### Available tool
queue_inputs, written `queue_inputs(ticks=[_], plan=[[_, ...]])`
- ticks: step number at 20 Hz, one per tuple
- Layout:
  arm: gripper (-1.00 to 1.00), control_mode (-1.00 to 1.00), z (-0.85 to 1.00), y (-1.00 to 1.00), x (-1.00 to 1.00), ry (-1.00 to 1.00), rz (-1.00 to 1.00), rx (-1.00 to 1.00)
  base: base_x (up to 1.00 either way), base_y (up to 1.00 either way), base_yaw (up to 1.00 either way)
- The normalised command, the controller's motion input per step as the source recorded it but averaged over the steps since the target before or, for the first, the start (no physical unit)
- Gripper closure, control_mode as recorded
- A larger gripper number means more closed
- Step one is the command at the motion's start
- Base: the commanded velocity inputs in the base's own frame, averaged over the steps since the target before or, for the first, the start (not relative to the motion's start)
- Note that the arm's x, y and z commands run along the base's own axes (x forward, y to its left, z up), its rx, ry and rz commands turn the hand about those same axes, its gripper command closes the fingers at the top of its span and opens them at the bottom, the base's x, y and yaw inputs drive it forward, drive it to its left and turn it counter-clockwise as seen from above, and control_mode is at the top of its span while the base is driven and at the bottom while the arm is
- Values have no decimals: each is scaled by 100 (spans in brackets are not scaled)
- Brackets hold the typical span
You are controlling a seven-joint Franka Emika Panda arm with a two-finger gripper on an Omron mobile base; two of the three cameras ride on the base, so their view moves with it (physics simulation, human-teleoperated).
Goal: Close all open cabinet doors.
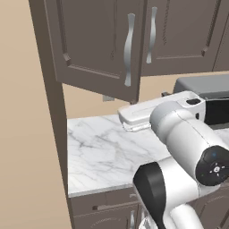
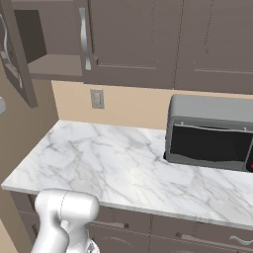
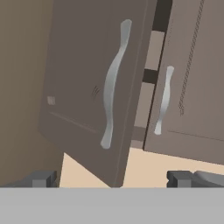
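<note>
The leftmost cabinet door stands partly open, swung out from the cabinet with its curved silver handle facing me. In the right base view this open door is edge-on at the far left, with the cabinet's bare shelf behind it. The neighbouring cabinet door is flush. In the hand view the open door hangs close ahead, its handle just above my gripper. The gripper is open, holds nothing and touches nothing. The flush door is to the right.
A white marble counter runs under the cabinets, with a grey microwave on its right part. A wall outlet sits on the beige backsplash. Brown drawer fronts lie below the counter. A tall dark panel bounds the left.
</note>
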Motion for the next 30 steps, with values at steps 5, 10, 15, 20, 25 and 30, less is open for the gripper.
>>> queue_inputs(ticks=[5,10,15,20,25,30], plan=[[-100,-100,-25,7,45,-8,2,0,0,0,0],[-100,-100,-28,21,24,-10,0,0,0,0,0],[-100,-100,-37,2,27,-13,0,0,0,0,0],[-100,-100,-35,0,40,-12,0,0,0,0,0],[-100,-100,-45,0,35,-14,0,0,0,0,0],[-100,-100,-39,0,40,-14,0,0,0,0,0]])
